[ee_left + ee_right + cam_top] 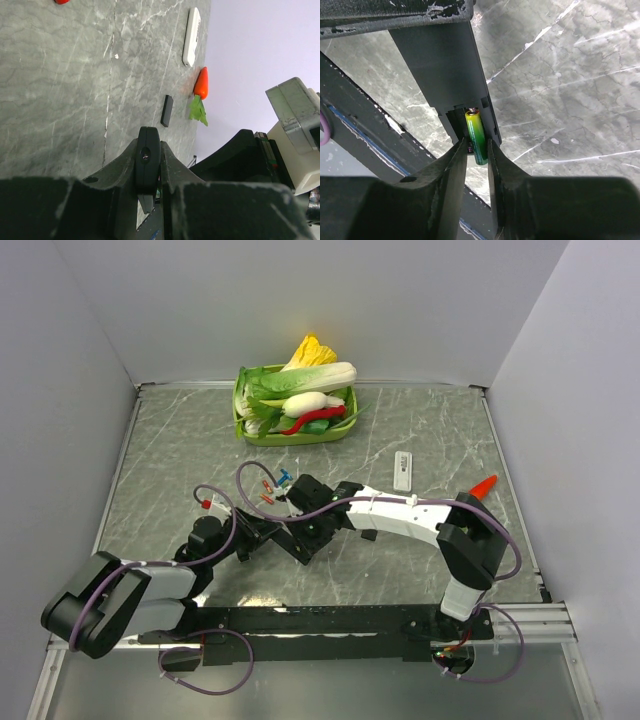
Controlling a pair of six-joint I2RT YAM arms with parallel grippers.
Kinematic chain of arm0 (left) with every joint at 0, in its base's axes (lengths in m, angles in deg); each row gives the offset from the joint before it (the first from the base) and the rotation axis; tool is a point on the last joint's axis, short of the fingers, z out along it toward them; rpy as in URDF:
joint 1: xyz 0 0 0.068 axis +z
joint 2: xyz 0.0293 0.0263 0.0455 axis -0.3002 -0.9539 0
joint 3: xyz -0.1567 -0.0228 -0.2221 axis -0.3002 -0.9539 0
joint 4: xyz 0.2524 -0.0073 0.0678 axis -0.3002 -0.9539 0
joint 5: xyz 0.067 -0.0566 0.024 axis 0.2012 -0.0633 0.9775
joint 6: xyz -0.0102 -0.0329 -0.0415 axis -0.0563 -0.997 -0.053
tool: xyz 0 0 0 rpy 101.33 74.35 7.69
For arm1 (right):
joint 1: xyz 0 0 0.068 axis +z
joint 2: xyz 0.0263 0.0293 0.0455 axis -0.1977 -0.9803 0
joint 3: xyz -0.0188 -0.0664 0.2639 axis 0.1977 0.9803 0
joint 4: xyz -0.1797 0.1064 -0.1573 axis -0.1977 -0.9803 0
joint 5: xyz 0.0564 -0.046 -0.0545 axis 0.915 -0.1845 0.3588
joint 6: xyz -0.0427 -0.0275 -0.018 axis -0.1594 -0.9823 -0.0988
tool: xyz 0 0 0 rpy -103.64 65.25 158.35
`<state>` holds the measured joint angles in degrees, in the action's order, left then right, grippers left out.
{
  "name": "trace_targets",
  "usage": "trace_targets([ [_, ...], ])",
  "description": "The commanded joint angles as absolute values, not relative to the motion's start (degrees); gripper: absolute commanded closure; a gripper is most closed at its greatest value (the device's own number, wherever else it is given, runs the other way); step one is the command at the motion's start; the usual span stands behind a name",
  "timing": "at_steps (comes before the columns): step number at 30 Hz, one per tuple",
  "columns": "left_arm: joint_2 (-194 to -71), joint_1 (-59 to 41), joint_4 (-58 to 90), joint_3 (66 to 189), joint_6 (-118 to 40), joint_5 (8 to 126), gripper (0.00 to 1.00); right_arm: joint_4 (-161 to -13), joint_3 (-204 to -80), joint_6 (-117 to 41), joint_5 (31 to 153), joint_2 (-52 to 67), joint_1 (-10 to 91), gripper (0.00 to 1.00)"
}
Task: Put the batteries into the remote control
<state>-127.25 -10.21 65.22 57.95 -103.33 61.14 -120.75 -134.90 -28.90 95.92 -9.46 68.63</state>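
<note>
My left gripper (pixel 148 145) is shut on a black remote control (pixel 148 160), held on edge. In the right wrist view the remote (pixel 445 65) shows its open compartment with a green battery (pixel 476 136) lying in it, one end against a spring. My right gripper (pixel 476 143) stands narrowly open round the battery's near end, with a slim gap on the left side. Red and blue batteries (pixel 275 483) lie loose on the table just beyond the two grippers. A small black cover (pixel 167 110) lies flat on the table.
A white remote (pixel 402 470) lies right of centre, and an orange toy carrot (pixel 483 487) sits near the right wall. A green basket (pixel 243 426) of toy vegetables stands at the back. Grey walls close in the marble table (pixel 180 450).
</note>
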Motion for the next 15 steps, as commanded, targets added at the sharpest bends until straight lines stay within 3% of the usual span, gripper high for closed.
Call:
trace_targets([
  [1,-126.29,-10.22,71.12,56.17,-106.95,60.16,0.99,-118.81,-136.37,-28.03,95.7,-5.1,69.15,0.66],
  [8,-126.82,-10.22,72.97,55.91,-107.66,59.89,0.99,-120.66,-136.54,-28.12,93.43,-2.9,69.15,0.64],
  [15,-126.47,-10.13,74.11,55.91,-107.92,59.72,0.99,-124.26,-138.56,-29.88,90.96,0.43,69.15,0.56],
])
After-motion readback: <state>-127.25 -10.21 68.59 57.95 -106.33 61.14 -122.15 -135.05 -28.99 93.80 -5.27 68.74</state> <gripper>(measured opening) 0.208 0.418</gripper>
